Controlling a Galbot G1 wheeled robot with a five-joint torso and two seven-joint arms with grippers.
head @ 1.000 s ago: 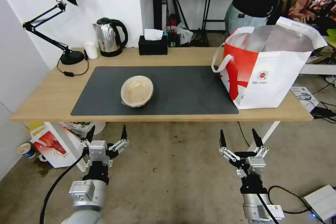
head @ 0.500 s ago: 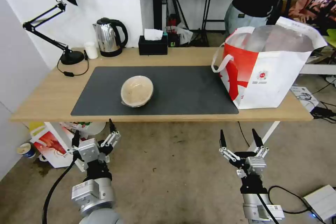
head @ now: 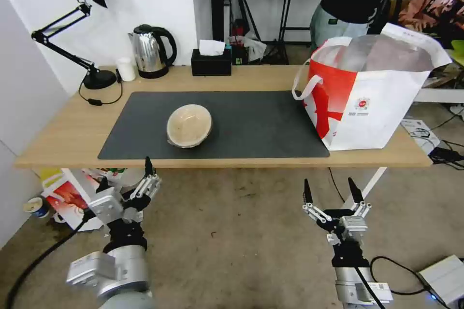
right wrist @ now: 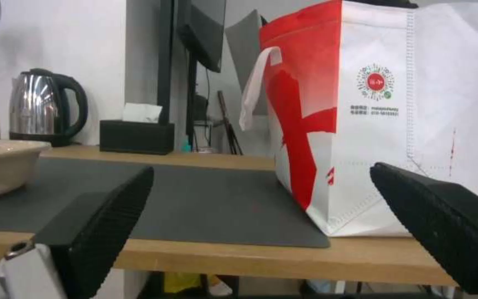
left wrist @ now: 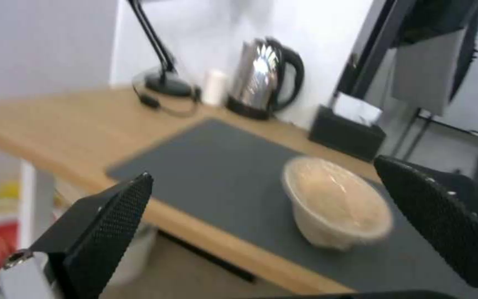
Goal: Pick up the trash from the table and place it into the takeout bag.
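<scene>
so far only one piece of trash sits on the worktop (head: 63, 125): the tan paper bowl (head: 189, 125), lying on the dark mat (head: 251, 123), well apart from the takeout bag (head: 372, 91) that stands open at the right end. we see no white bowl or red cup on the worktop, so we judge them already dealt with and the task near its end.

what has changed in the last second is our left claw (head: 124, 178). it has swung up and outward to the left, and now tilts toward the worktop's front edge, in front of it and above it. its fingers are spread wide and hold nothing. through the left wrist camera the paper bowl (left wrist: 336, 203) sits between the two spread fingers (left wrist: 112, 220), still some way off. we read this as the start of a reach for the bowl.

our right claw (head: 331, 192) has not moved; it hangs low before the worktop, fingers spread and empty, facing the takeout bag (right wrist: 410, 108).
</scene>
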